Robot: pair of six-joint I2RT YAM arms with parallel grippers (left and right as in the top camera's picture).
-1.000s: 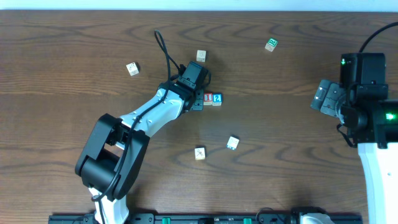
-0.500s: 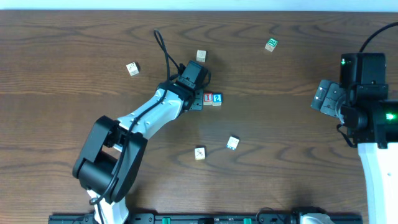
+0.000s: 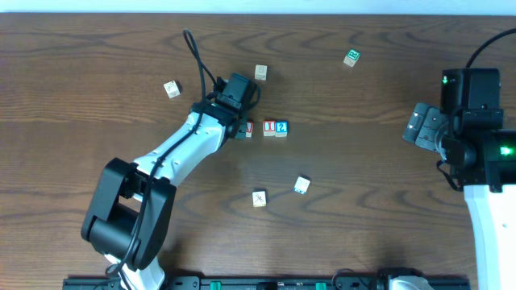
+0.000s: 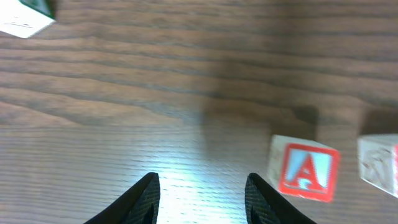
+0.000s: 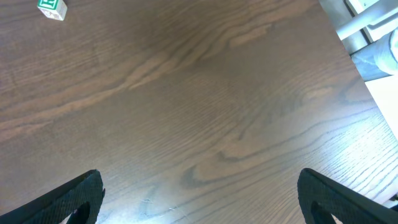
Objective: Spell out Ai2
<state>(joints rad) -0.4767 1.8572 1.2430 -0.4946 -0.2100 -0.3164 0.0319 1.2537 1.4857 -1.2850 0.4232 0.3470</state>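
The red-and-white "A" cube (image 3: 249, 127) stands on the table in a row with the red-and-white "I" cube (image 3: 269, 127) and the blue-and-white "2" cube (image 3: 281, 127). There is a small gap between A and I; I and 2 touch. My left gripper (image 3: 239, 126) is open and empty, just left of the A cube. In the left wrist view the A cube (image 4: 303, 169) is right of my open left gripper (image 4: 202, 190), with the I cube (image 4: 380, 163) at the right edge. My right gripper (image 3: 419, 129) is open and empty at the far right; it also shows in the right wrist view (image 5: 200, 186).
A green-marked cube (image 3: 351, 56) lies at the back right and shows in the right wrist view (image 5: 51, 7). Pale cubes lie at the back (image 3: 260, 72), back left (image 3: 171, 89) and front (image 3: 259, 198), (image 3: 301, 185). A white cube with a green edge (image 4: 25, 17) shows in the left wrist view.
My left gripper has drawn back to the left and away from the row. The A cube, hidden under it before, now stands free beside the I cube.
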